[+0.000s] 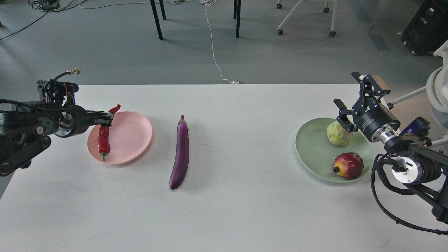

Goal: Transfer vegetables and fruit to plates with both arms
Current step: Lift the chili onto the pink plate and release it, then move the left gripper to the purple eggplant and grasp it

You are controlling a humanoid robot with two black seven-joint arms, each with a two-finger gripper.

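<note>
My left gripper (106, 120) is shut on the red chili pepper (104, 138), which hangs over the left part of the pale pink plate (131, 136), its green stem low near the plate. The purple eggplant (180, 154) lies on the table (224, 210) right of that plate. The pale green plate (311, 150) at the right holds the yellow-green fruit (337, 133) and the dark red fruit (348, 165). My right gripper (350, 112) is open just above the yellow-green fruit, holding nothing.
Chair and table legs and a white cable (213, 52) are on the floor beyond the table's far edge. A white machine part (439, 87) stands at the right edge.
</note>
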